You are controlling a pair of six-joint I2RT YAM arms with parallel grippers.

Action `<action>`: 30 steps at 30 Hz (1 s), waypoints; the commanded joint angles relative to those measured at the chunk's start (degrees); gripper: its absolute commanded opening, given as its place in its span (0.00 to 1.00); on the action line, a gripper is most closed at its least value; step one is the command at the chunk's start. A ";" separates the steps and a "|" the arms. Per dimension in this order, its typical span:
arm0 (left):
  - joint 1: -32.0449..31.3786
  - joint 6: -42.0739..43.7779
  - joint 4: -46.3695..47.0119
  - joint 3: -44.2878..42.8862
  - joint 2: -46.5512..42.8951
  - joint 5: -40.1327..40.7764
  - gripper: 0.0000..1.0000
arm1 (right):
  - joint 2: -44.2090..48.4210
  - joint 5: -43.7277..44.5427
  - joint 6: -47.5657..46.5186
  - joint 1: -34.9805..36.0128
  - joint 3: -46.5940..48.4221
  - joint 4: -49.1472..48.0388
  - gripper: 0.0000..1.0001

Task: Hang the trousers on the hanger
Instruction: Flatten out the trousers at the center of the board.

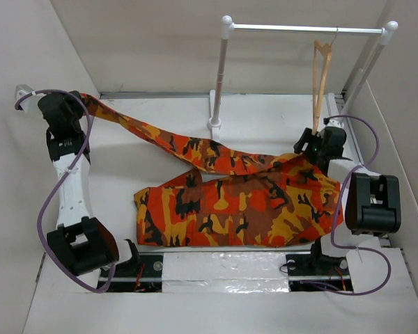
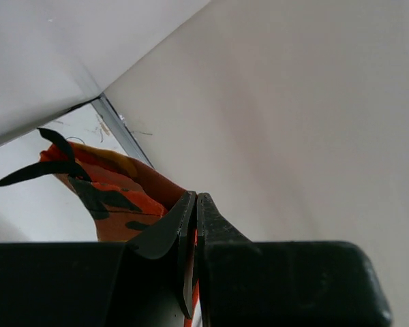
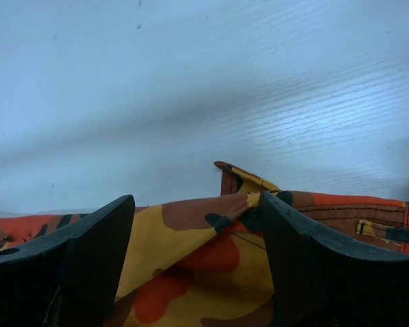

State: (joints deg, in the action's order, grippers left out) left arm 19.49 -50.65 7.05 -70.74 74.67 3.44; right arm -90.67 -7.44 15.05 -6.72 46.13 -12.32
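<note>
- Left pincer (image 2: 194, 197) is clamped on a leg end of the trousers (image 1: 237, 202) at the far left corner of the worktop (image 1: 265, 118); the rest lies spread mid-worktop.
- Right pincer (image 3: 194, 204) is set open astride the waist hem near the right edge; only one layer might be caught.
- The hanger (image 1: 322, 76) could be knocked off the rail (image 1: 299, 28) by dragged cloth.

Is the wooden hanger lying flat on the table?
No, the hanger hangs upright by its hook from the white rail.
</note>
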 commanded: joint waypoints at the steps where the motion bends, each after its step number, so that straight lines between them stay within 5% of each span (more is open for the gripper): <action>1: -0.58 -2.26 6.66 -0.28 -7.15 0.42 0.00 | 2.93 -2.58 -0.28 0.56 0.65 -2.89 0.79; 7: -1.81 -1.82 5.70 -0.80 -14.80 0.86 0.00 | 19.55 9.27 -1.94 8.89 -11.49 -6.85 0.76; 9: -1.82 -1.99 5.17 -1.59 -16.92 0.78 0.00 | 23.69 11.21 -3.26 11.98 -13.60 -4.83 0.61; 10: -1.82 -2.52 4.82 -1.94 -18.41 0.17 0.00 | 24.74 11.05 -5.19 13.73 -14.04 -4.13 0.30; 11: -1.82 -2.78 3.42 -3.25 -19.12 -0.19 0.00 | 25.63 8.70 -6.60 17.67 -15.35 -5.08 0.18; 13: -1.82 -2.96 1.84 -4.66 -20.36 -1.33 0.00 | 28.09 5.88 -11.41 22.17 -15.81 -5.18 0.14; 14: -1.82 -3.13 0.96 -5.80 -20.71 -1.68 0.00 | 28.97 3.25 -13.45 27.06 -15.72 -4.83 0.17; 19: -1.82 -4.19 -0.90 -7.57 -21.23 -3.18 0.00 | 31.09 3.48 -24.88 40.28 -12.13 -1.31 0.77; 20: -1.82 -4.28 -0.98 -7.66 -21.41 -3.18 0.00 | 30.39 3.40 -25.15 41.34 -11.77 -2.18 0.81; 24: -1.82 -3.93 -3.00 -8.53 -22.29 -3.18 0.00 | 23.19 -3.08 -29.28 43.37 -6.33 0.36 0.86; 30: -2.87 -2.26 -5.46 -9.59 -22.73 -1.08 0.00 | 13.07 -2.75 -32.63 45.30 2.21 6.25 0.80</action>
State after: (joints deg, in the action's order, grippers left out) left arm 17.06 -53.95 -0.62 -76.88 53.45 0.67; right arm -76.53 -9.13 -14.26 37.60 45.10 -8.40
